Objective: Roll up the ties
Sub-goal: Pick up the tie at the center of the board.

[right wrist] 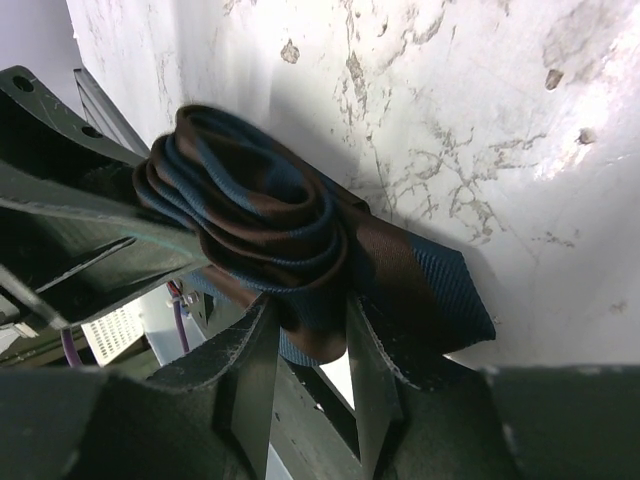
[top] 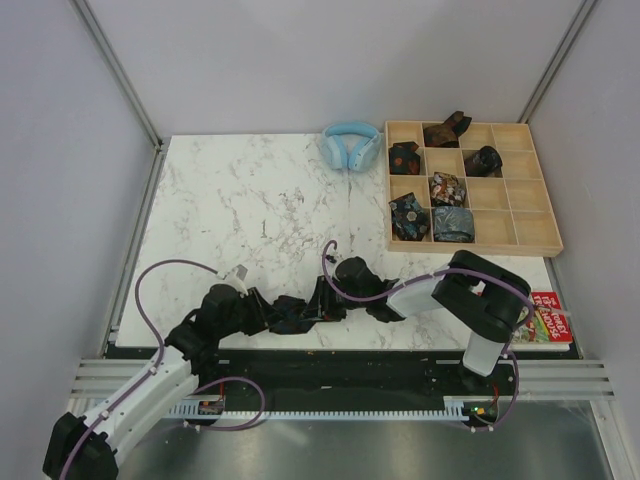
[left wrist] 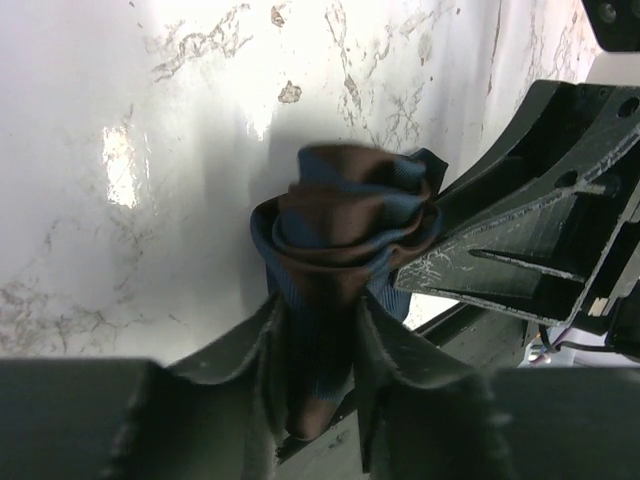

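A tie striped in brown and blue (top: 297, 316) lies partly rolled at the table's near edge, between my two grippers. In the left wrist view the rolled tie (left wrist: 345, 215) bulges above my left gripper (left wrist: 315, 315), which is shut on its lower part. In the right wrist view the same roll (right wrist: 255, 215) shows as a loose coil with its flat tail (right wrist: 440, 285) on the marble. My right gripper (right wrist: 305, 315) is shut on the coil's underside. In the top view the left gripper (top: 268, 312) and right gripper (top: 328, 298) face each other, almost touching.
A wooden compartment tray (top: 545, 215) at the back right holds several rolled ties (top: 447, 188). Light blue headphones (top: 350, 143) lie to its left. A red packet (top: 552, 322) lies at the front right. The white marble table (top: 230, 200) ends just in front of the grippers, at its near edge.
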Action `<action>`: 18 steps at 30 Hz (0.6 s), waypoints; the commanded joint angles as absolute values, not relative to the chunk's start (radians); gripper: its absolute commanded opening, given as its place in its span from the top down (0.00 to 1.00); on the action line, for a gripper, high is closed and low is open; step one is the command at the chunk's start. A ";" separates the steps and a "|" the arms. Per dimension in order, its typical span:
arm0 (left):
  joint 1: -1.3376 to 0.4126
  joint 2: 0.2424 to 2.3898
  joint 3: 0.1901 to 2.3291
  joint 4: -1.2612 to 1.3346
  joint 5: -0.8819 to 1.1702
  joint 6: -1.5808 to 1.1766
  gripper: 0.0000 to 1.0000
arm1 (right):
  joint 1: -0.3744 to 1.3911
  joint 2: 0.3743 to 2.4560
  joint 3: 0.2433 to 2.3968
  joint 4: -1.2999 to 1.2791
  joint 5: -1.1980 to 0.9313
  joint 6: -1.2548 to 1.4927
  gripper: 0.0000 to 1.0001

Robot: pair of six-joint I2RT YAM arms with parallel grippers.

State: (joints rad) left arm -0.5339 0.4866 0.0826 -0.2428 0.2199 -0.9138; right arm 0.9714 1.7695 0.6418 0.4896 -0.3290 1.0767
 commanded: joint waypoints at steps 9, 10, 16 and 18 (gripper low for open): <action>-0.558 0.635 0.190 -0.138 0.259 -0.859 0.98 | 0.954 1.634 0.696 0.238 -0.230 0.973 0.51; -0.560 0.653 0.219 -0.140 0.255 -0.851 0.98 | 0.942 1.609 0.704 0.204 -0.201 0.957 0.50; -0.569 0.707 0.262 -0.144 0.235 -0.842 0.98 | 0.855 1.427 0.744 0.003 -0.152 0.878 0.47; -0.574 0.698 0.258 -0.146 0.235 -0.845 0.98 | 0.836 1.372 0.750 -0.061 -0.135 0.856 0.39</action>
State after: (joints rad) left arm -0.5632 0.7010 0.2291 -0.1677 0.2371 -0.8845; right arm 0.8742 1.4689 0.7067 0.0967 -0.2020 0.9329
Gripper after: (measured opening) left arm 0.091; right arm 0.559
